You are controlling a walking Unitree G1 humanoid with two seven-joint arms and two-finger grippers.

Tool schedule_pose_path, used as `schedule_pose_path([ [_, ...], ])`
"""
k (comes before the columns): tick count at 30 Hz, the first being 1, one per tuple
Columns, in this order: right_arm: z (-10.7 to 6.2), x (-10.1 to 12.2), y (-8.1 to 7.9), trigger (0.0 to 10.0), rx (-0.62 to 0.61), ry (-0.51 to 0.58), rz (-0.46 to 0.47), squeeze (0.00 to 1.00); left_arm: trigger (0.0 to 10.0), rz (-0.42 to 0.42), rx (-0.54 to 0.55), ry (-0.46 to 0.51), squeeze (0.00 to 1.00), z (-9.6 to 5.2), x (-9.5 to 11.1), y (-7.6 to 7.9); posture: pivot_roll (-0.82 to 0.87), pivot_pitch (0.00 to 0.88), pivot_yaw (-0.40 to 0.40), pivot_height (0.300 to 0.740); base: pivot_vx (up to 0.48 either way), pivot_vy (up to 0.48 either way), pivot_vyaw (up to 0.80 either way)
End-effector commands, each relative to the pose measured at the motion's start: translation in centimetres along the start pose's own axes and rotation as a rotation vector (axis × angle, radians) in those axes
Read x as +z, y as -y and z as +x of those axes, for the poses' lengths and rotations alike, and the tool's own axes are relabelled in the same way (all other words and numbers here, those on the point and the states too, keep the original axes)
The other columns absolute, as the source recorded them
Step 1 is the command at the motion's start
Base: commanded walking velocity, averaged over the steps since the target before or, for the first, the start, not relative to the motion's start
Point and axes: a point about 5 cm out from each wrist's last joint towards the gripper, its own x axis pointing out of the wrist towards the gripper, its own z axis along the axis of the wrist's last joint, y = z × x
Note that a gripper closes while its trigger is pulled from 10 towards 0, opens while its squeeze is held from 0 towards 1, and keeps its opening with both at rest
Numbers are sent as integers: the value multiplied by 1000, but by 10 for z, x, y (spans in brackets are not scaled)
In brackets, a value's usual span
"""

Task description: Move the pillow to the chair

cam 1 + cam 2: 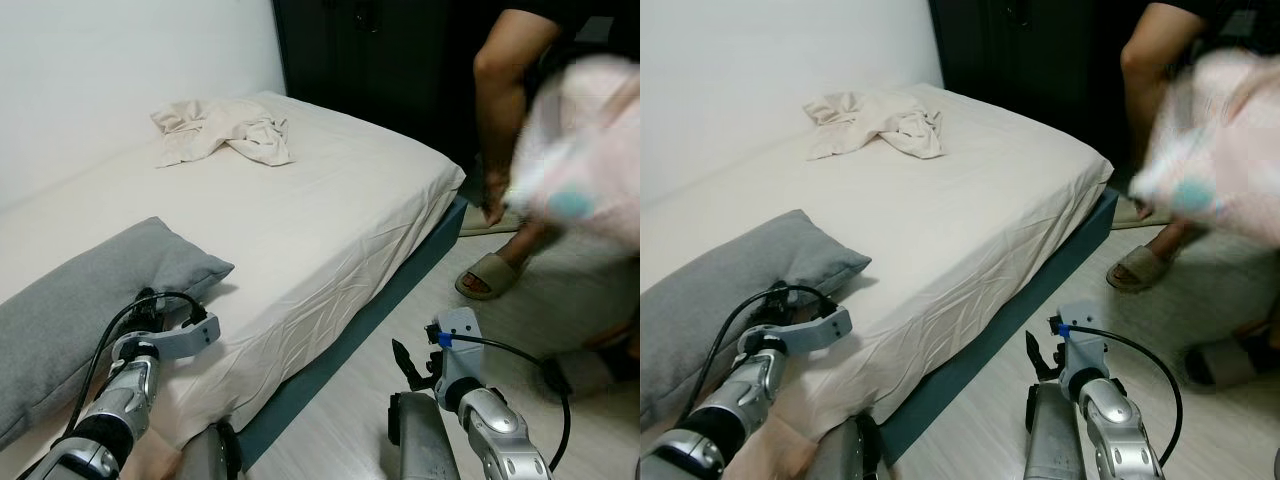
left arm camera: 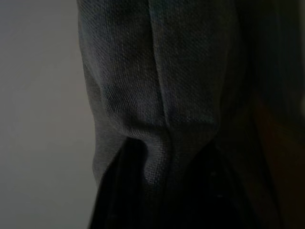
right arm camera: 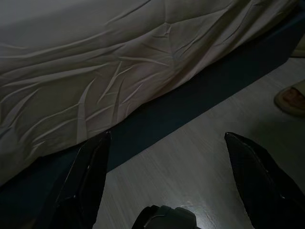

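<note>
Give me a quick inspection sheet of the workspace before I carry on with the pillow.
Surface: bed with cream sheet, wrinkled at the near edge.
Job's things: grey pillow on the bed's near left end; chair: nothing seen.
Clutter: crumpled cream cloth at the far end of the bed.
Grippers: left gripper at the pillow's edge, fabric bunched close before its camera; right gripper open over the floor beside the bed.
Cables: black cable looped at each wrist.
Surroundings: person in sandals standing by the bed, holding something blurred.
</note>
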Motion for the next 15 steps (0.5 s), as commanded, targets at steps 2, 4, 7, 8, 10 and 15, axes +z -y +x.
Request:
schedule_pose_path([
  [2,0,1,-5,10000,6,6,30,0,0,-39,6,-40,0,1,-6,-1,-177,153,141,535,0,0,0],
  [4,0,2,-5,10000,1,19,52,0,0,-88,14,-45,0,3,-4,-3,-174,153,138,535,0,0,0],
  [7,2,7,-5,10000,-6,45,112,0,0,-317,49,-63,0,8,2,-14,-167,151,135,535,0,0,0],
  [8,2,7,-5,10000,-6,45,112,0,0,-317,49,-63,0,8,2,-14,-167,151,135,535,0,0,0],
  [10,3,10,-4,10000,-10,56,135,0,0,-423,78,-84,0,10,4,-21,-163,151,132,535,0,0,0],
  [15,8,14,-7,10000,0,58,141,0,0,-632,139,-109,0,16,8,-36,-156,152,130,535,0,0,0],
])
